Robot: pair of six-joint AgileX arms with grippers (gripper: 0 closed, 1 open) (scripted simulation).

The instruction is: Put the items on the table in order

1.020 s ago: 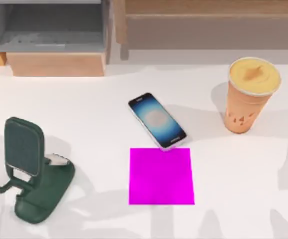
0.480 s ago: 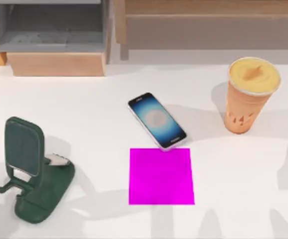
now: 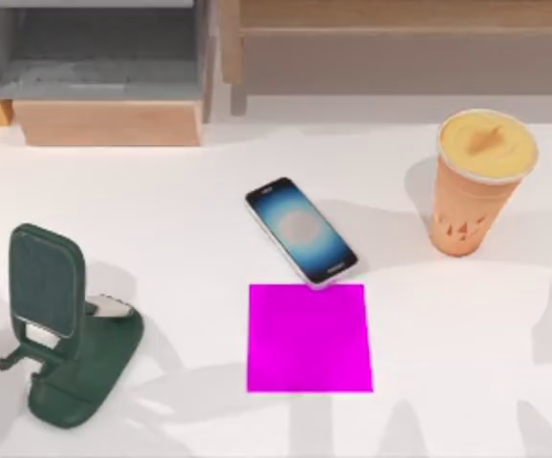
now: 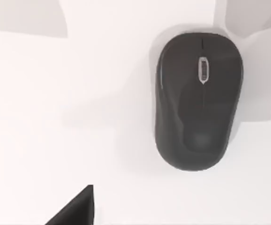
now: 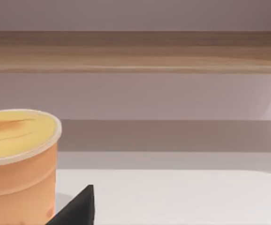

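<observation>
Fingers of either arm cannot be judged open or closed; the left wrist camera looks straight down on the mouse (image 4: pixel 199 101), lying flat on the white table (image 3: pixel 161 210). Smartphone (image 3: pixel 301 231) lies mid-table, its lower end touching the magenta pad (image 3: pixel 308 338) at 6 o'clock; the orange cup (image 3: pixel 477 181) stands upright at 3 o'clock, the green phone stand (image 3: pixel 61 324) at 8 o'clock.

Rendered office desk, white tabletop (image 3: pixel 180 191), wooden shelving (image 3: pixel 104 67), phone stand (image 3: pixel 61 324), computer mouse (image 4: pixel 199 101)

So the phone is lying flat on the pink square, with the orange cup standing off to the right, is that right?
Not quite. In the top view the phone lies flat on the white table, just behind the pink square, only its near corner reaching the square's edge. The orange cup does stand off to the right.
</observation>
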